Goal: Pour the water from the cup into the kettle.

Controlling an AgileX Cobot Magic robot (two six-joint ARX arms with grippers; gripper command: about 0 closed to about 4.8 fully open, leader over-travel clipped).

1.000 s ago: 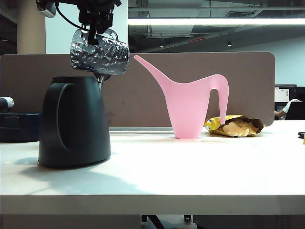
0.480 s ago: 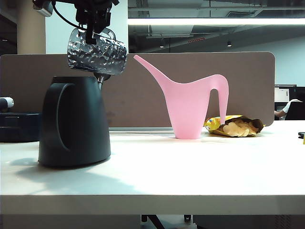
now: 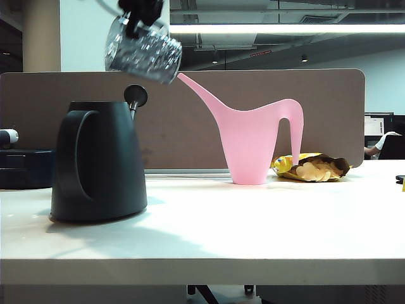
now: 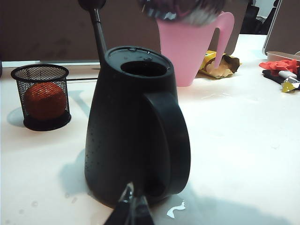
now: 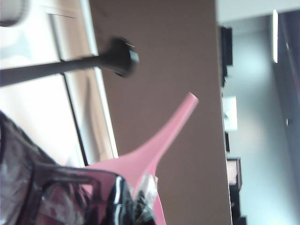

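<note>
Nearest the left wrist camera, the left gripper (image 4: 130,206) is seen only as dark fingertips close together just before the kettle (image 3: 98,161), holding nothing; it seems parked there out of the pour's way. The kettle is stood upright on the table (image 3: 253,228), mouth upward to receive water. Above its spout side, the cup (image 3: 143,49) is held tilted by its handle in the closed right gripper (image 3: 140,11). Behind the kettle, well apart, a pink watering can (image 3: 253,142) is left unused.
</note>
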